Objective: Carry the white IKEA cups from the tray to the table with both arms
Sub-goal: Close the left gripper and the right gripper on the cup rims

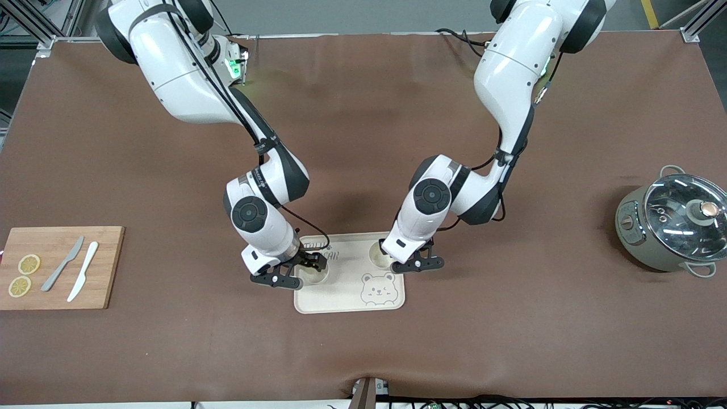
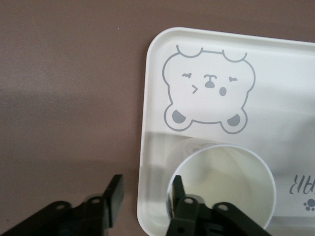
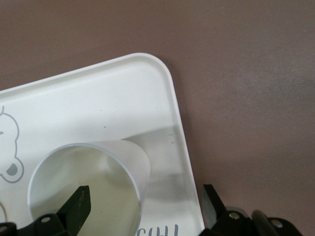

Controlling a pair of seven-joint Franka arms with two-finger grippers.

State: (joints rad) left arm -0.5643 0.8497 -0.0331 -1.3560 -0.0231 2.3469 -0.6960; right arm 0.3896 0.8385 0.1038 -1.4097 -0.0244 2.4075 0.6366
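Note:
Two white IKEA cups stand upright on the cream bear-printed tray (image 1: 341, 295). One cup (image 1: 377, 255) is at the tray's corner toward the left arm's end, the other cup (image 1: 316, 274) at the edge toward the right arm's end. My left gripper (image 1: 417, 262) is down at the first cup (image 2: 221, 187). It is open (image 2: 145, 189), with one finger (image 2: 175, 192) inside the rim and the other outside the tray edge. My right gripper (image 1: 292, 275) is open (image 3: 146, 196) astride its cup's (image 3: 83, 177) wall in the same way, one finger (image 3: 81, 204) inside.
A wooden cutting board (image 1: 108, 267) with lemon slices and two knives lies toward the right arm's end of the table. A grey pot with a glass lid (image 1: 673, 221) stands toward the left arm's end. Brown table surface surrounds the tray (image 2: 275, 98).

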